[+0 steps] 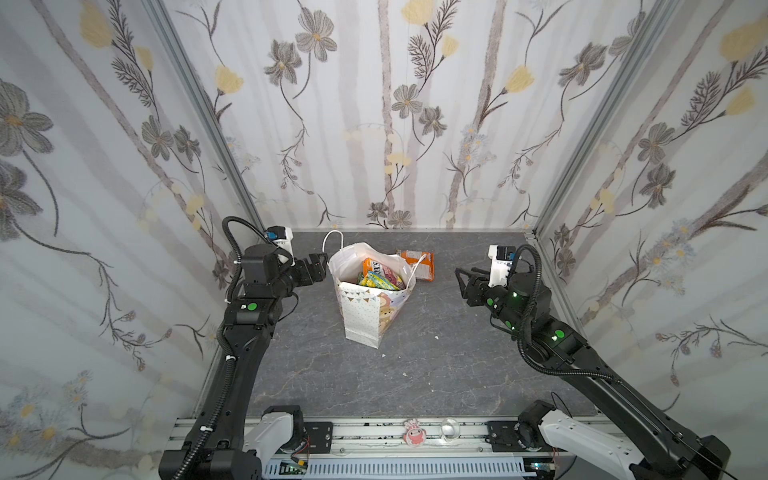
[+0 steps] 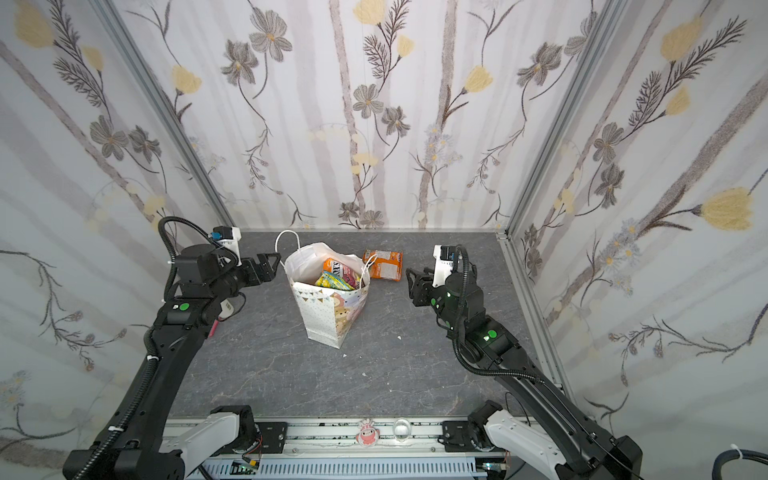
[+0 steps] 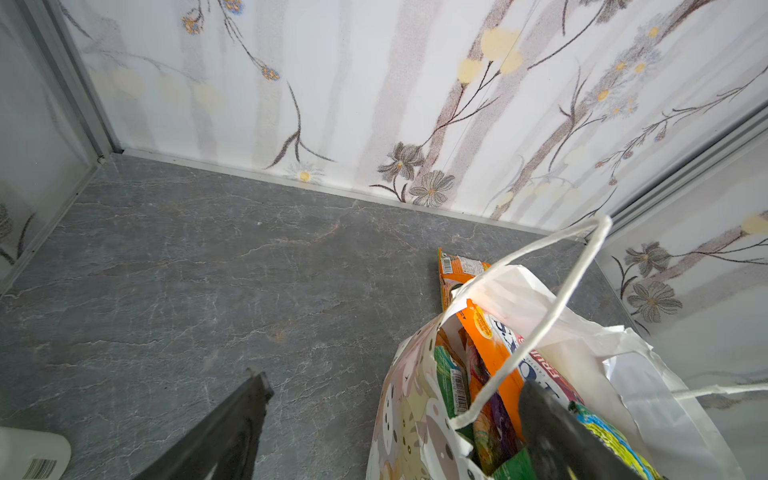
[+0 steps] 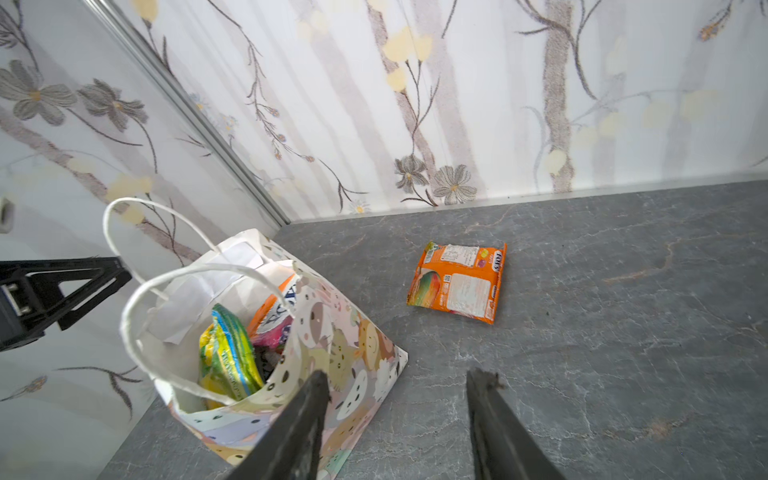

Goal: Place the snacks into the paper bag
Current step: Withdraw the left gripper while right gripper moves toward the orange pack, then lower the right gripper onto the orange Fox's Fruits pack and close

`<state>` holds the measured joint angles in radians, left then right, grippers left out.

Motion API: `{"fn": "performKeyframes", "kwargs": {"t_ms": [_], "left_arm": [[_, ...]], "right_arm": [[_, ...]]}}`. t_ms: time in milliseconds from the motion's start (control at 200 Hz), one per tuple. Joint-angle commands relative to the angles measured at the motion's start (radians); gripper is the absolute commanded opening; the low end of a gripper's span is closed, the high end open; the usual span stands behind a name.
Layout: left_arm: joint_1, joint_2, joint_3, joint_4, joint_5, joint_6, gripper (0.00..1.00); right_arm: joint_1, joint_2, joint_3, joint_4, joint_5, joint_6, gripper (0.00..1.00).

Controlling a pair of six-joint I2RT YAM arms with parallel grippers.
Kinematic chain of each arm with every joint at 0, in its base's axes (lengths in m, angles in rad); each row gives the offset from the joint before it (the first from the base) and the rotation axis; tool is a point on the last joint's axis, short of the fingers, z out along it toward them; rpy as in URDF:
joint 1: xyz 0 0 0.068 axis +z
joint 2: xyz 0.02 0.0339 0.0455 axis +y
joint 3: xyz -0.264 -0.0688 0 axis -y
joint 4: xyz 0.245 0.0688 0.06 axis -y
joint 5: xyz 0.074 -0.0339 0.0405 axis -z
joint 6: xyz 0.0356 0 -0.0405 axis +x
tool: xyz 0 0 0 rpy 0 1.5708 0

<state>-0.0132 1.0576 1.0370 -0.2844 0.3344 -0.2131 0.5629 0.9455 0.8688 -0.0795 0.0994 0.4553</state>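
The white paper bag [image 1: 365, 316] [image 2: 328, 316] stands upright mid-table with its mouth open. Several snacks [image 1: 380, 278] [image 2: 338, 276] in orange, yellow-green and pink fill it. One orange snack packet [image 1: 417, 264] [image 2: 384, 264] [image 4: 457, 282] lies flat on the table behind the bag to its right. My left gripper [image 1: 319, 262] [image 3: 397, 392] is open and empty, level with the bag's left rim. In the left wrist view one of its fingers [image 3: 540, 415] shows in front of the bag's mouth. My right gripper [image 1: 459, 278] [image 4: 401, 376] is open and empty, to the right of the bag.
A small white bottle [image 3: 29, 457] [image 2: 227, 309] and a small pink object [image 2: 214, 328] lie under the left arm. Flowered walls close in the table on three sides. A metal rail with a pink sticker [image 1: 413, 434] runs along the front edge.
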Motion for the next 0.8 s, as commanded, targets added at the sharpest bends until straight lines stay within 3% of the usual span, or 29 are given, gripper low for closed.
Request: {"fn": "performKeyframes", "kwargs": {"t_ms": [0,255,554,794], "left_arm": [[0.001,-0.01,-0.028,0.11,0.034,-0.017,0.94],[0.001,-0.001,-0.071,0.154,0.09,-0.051,0.92],[0.001,-0.007,-0.083,0.161,0.083,-0.051,0.9],[0.002,-0.002,-0.085,0.165,0.098,-0.058,0.9]], "right_arm": [[-0.046,0.027,-0.024,0.014,-0.061,0.032,0.55],[-0.144,0.212,-0.076,0.079,-0.089,0.05,0.59],[-0.206,0.488,-0.008,0.213,-0.219,0.046,0.57],[-0.311,0.787,0.236,0.121,-0.393,-0.034,0.51]]}}
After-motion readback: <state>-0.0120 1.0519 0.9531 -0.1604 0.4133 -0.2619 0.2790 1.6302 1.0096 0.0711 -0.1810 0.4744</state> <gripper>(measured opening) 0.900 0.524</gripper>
